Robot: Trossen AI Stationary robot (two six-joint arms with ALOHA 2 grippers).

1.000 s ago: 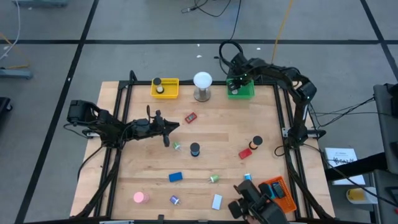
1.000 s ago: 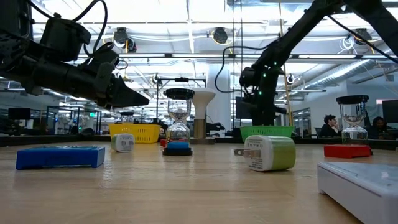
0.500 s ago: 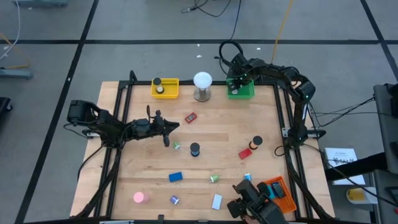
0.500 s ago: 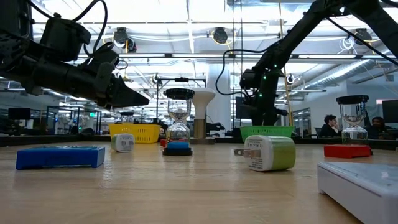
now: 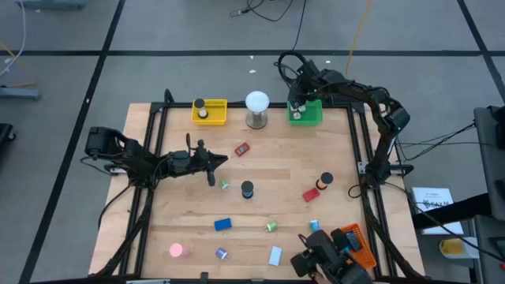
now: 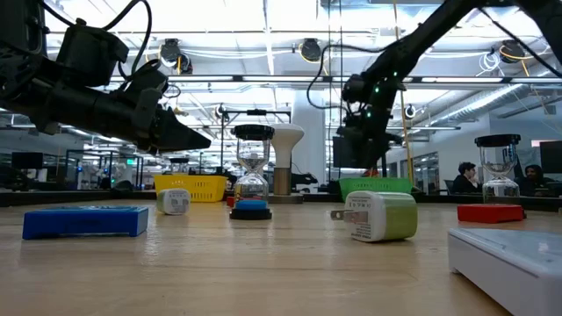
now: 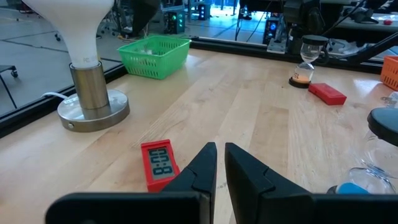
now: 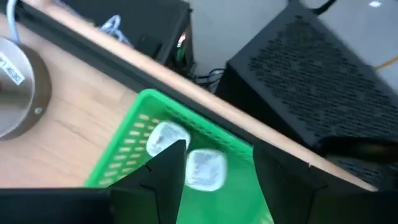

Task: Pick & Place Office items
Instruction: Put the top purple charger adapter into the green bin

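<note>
I see two pale items (image 8: 186, 155) lying side by side in the green tray (image 8: 124, 158) under my right gripper (image 5: 298, 101), jaws open and empty, while the left gripper (image 7: 217, 163) waits, jaws nearly closed, empty, above the bench (image 5: 276, 162).

Open wood across the middle of the table (image 5: 276, 162), room to pass there. White lamp on its metal stand (image 5: 256, 109) blocking the gap between yellow tray (image 5: 210, 112) and green tray (image 5: 306, 115). Scattered small office items (image 5: 247, 189) cluttering the near half.

Green tray (image 5: 306, 115), yellow tray (image 5: 210, 111), red block (image 5: 241, 148), pink disc (image 5: 177, 250).
</note>
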